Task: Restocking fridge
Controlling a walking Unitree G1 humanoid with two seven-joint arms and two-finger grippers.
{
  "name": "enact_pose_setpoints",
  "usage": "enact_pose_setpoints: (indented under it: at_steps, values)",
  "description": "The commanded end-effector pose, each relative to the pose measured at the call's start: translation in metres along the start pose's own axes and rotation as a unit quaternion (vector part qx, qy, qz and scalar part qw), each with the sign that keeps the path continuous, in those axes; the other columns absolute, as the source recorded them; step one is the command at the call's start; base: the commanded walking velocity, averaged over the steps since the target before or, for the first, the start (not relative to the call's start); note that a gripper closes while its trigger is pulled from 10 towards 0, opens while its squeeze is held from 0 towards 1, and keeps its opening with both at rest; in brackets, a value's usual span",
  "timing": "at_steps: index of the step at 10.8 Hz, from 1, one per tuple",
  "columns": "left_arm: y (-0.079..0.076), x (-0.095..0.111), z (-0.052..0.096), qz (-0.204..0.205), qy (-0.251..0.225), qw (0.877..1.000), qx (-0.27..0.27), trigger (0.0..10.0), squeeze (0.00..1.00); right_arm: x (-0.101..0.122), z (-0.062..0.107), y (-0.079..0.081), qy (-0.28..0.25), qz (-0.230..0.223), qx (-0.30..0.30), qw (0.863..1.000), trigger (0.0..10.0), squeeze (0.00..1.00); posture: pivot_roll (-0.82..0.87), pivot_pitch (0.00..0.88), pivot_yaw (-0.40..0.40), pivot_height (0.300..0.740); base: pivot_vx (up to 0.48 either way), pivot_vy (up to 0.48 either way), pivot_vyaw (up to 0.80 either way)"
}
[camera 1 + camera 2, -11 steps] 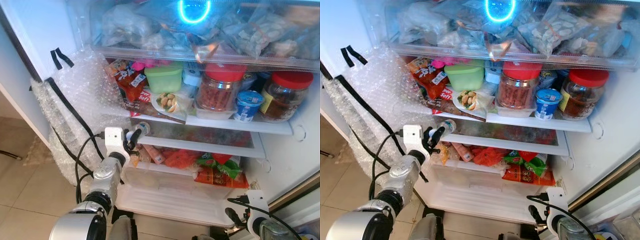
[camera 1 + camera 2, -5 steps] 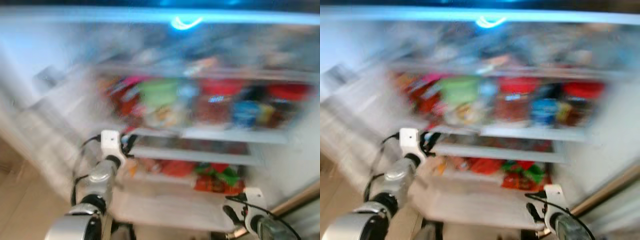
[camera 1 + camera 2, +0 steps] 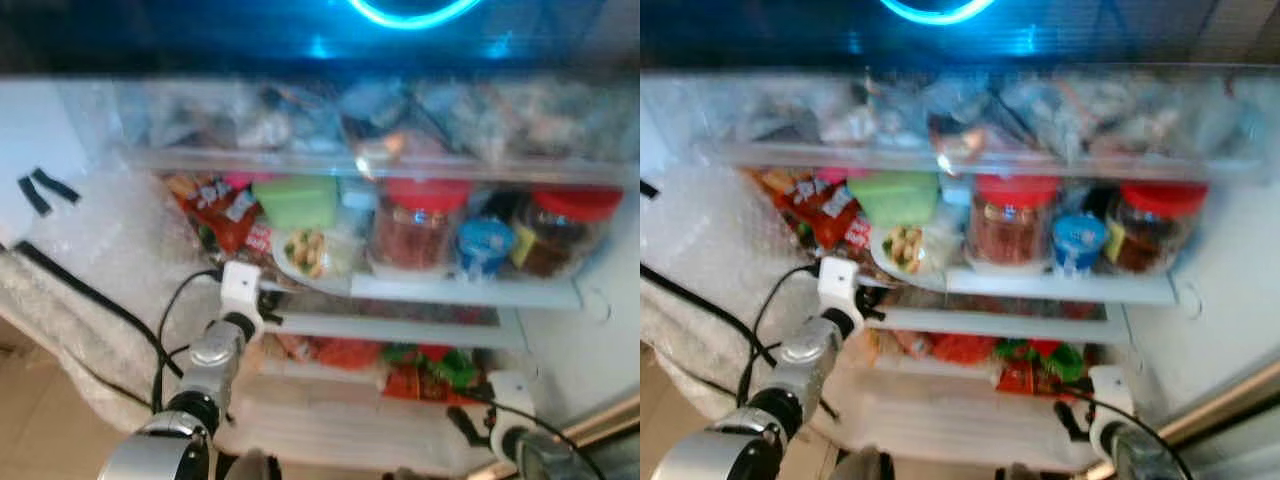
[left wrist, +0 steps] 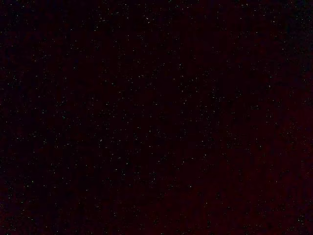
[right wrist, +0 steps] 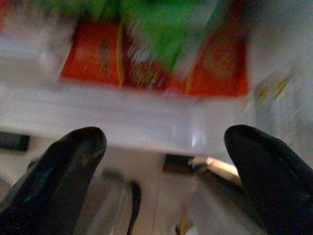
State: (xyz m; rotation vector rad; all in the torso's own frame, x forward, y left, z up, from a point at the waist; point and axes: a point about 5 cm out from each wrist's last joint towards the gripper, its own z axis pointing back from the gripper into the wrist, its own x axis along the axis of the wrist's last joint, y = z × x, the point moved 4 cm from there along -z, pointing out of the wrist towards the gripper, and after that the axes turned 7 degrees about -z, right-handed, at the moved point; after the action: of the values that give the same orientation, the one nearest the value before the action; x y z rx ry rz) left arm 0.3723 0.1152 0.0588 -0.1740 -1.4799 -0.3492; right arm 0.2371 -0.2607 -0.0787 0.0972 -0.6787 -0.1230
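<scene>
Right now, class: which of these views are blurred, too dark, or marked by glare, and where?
Both eye views are softly blurred; a glaring blue ring light reflects at the top. The left wrist view is almost black with speckled noise. The right wrist view is smeared, its wide-apart black pincer fingers framing a blurred red and green packet.

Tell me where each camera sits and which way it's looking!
Left eye view: on the head, looking down into the open fridge; shows the left gripper by a shelf edge and the right arm low.
Right eye view: the other head eye, same fridge, same arms.
Left wrist view: on the left wrist, too dark to tell.
Right wrist view: on the right wrist, facing red and green packets past its open fingers.
Shared: both eyes see those packets.
</scene>
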Motion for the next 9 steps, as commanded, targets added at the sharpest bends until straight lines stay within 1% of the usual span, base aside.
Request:
enact_pose_setpoints:
  at_steps: [1, 2, 4, 6, 7, 8, 9]
  values:
    - [-0.002, -0.051, 0.026, 0.003, 0.094, 0.995, 0.008, 10.0, 0.0, -0.006, 0.001, -0.002, 0.007, -0.008, -0.002, 1.0, 10.0, 0.0, -0.06, 0.072, 0.006, 0.65, 0.0, 0.0, 0.0]
    - [-0.002, -0.056, 0.031, -0.006, 0.094, 0.995, 0.016, 10.0, 0.0, -0.006, 0.001, -0.002, 0.007, -0.008, -0.002, 1.0, 10.0, 0.0, -0.06, 0.072, 0.007, 0.65, 0.0, 0.0, 0.0]
    - [-0.007, -0.063, 0.04, -0.008, 0.089, 0.996, 0.02, 10.0, 0.0, -0.006, 0.001, -0.002, 0.005, -0.009, -0.003, 1.0, 10.0, 0.0, -0.07, 0.072, 0.009, 0.65, 0.0, 0.0, 0.0]
    - [-0.008, -0.072, 0.045, -0.007, 0.112, 0.993, 0.023, 10.0, 0.0, -0.006, 0.001, -0.002, 0.005, -0.008, -0.003, 1.0, 10.0, 0.0, -0.07, 0.072, 0.009, 0.65, 0.0, 0.0, 0.0]
    - [-0.002, -0.074, 0.045, 0.001, 0.118, 0.992, 0.047, 10.0, 0.0, -0.006, 0.001, -0.002, 0.005, -0.008, -0.003, 1.0, 10.0, 0.0, -0.07, 0.073, 0.009, 0.65, 0.0, 0.0, 0.0]
    - [0.003, -0.074, 0.044, 0.022, 0.124, 0.99, 0.067, 10.0, 0.0, -0.006, 0.001, -0.002, 0.005, -0.008, -0.003, 1.0, 10.0, 0.0, -0.07, 0.075, 0.008, 0.65, 0.0, 0.0, 0.0]
    - [0.006, -0.072, 0.042, 0.031, 0.123, 0.989, 0.073, 10.0, 0.0, -0.006, 0.001, -0.003, 0.005, -0.008, -0.003, 1.0, 10.0, 0.0, -0.07, 0.075, 0.008, 0.65, 0.0, 0.0, 0.0]
